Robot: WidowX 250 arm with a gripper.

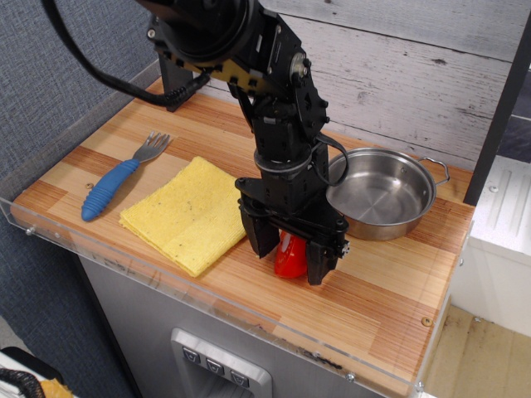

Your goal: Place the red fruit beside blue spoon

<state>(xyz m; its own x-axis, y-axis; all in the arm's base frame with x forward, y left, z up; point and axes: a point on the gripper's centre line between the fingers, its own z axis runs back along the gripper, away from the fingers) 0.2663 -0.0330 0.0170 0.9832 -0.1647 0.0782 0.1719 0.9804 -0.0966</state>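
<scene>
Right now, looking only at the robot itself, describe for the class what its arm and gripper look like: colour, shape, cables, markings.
The arm is matte black, built from chunky rounded joint segments with visible screws. A thick black cable loops from its upper section, and a thinner one curls beside the wrist. The gripper is black too, with two blocky, squared fingers. No readable markings show.

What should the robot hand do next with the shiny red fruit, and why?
Probably close the black gripper on the glossy red plastic fruit before lifting. Its fingers stand on either side of the fruit, which seems to sit on the wooden counter. The blue-handled fork with the grey pronged head lies far off, past the yellow cloth.
</scene>
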